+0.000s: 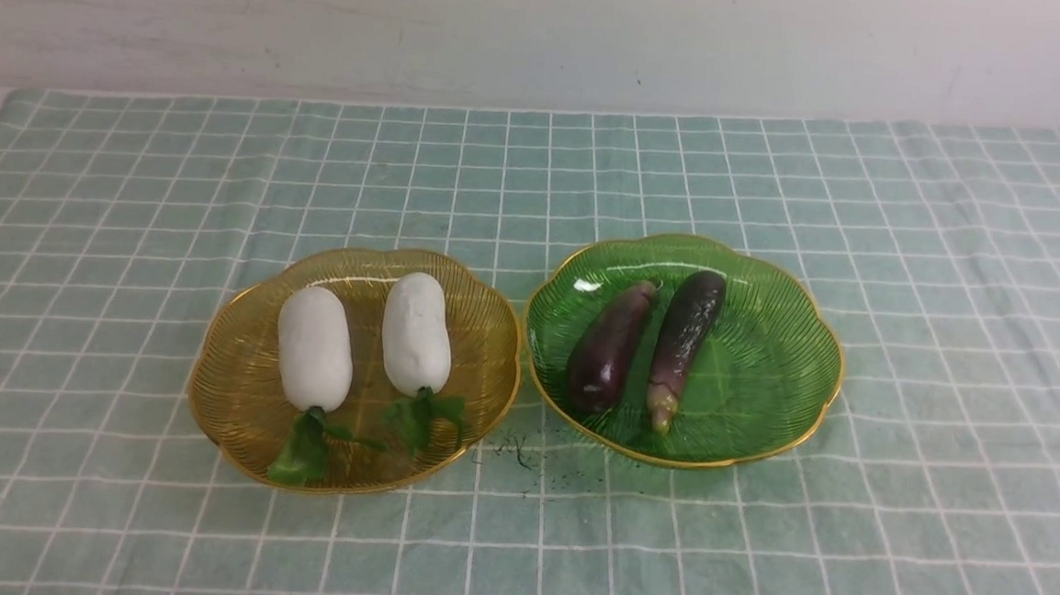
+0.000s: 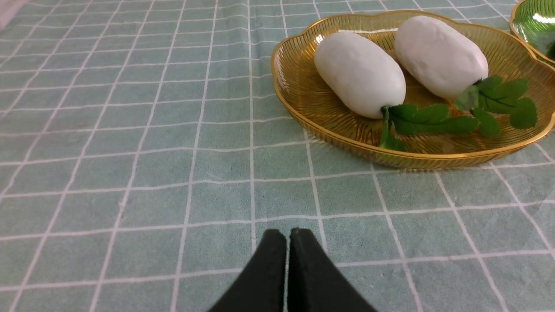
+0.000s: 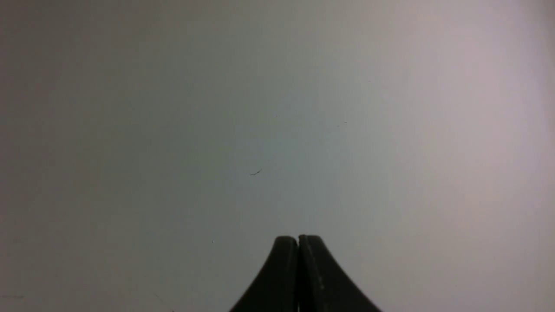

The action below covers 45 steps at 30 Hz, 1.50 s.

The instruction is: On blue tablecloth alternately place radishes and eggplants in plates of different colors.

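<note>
Front view — radishes [image 1: 365,335] in amber plate [image 1: 238,408]

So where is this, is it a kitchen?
Probably not a real kitchen, more likely a robot practice table: a checked tablecloth against a bare wall, with toy-looking radishes and eggplants on plates.

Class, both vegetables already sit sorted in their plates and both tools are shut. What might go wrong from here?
1. The white radishes' green leaves lie just inside the amber ribbed plate's rim; a passing left tool might snag them.
2. The green ribbed plate nearly touches the amber one, so nudging one may shift both.
</note>
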### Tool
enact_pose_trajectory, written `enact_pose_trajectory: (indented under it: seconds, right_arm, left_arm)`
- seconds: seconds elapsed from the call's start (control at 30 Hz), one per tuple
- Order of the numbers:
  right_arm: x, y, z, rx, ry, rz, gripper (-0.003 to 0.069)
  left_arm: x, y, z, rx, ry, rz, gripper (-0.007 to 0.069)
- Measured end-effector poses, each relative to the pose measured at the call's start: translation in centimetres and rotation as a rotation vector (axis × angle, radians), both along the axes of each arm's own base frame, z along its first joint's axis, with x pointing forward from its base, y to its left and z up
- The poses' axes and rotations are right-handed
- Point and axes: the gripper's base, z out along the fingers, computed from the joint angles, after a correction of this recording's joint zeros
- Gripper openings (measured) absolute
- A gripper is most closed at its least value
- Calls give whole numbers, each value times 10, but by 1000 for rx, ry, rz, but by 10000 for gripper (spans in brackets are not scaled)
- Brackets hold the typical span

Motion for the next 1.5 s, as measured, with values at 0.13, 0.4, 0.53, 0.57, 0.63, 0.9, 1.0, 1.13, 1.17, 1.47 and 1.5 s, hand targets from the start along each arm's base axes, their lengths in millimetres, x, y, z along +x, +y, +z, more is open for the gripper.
enact_pose_trajectory:
  seconds: [0.13,0.4,0.53,0.57,0.63,0.9,1.0,1.13,1.17,1.47,1.5]
  right_arm:
    - [0,0,0,0,0,0,-15]
    - [-4,1,-13,-96,119,-24,-15]
    - [-7,1,-40,-199,292,-67,-15]
    - [-7,1,-50,-229,339,-78,-15]
    - [-10,1,-87,-281,481,-98,-15]
    - [-9,1,-142,-238,697,-69,-15]
    - [-9,1,-142,-222,702,-66,-15]
    - [-9,1,-142,-183,705,-61,-15]
    - [-9,1,-142,-180,705,-61,-15]
    - [-9,-2,-143,-109,718,-92,-15]
    - [-9,-3,-143,-99,719,-97,-15]
  left_arm:
    - [0,0,0,0,0,0,-8]
    - [0,0,0,0,0,0,-8]
    - [0,0,0,0,0,0,-8]
    - [0,0,0,0,0,0,-8]
    - [0,0,0,0,0,0,-8]
    - [0,0,0,0,-1,0,-8]
    - [0,0,0,0,-1,0,-8]
    - [0,0,0,0,-1,0,-8]
    - [0,0,0,0,-1,0,-8]
    - [0,0,0,0,-1,0,-8]
    - [0,0,0,0,-1,0,-8]
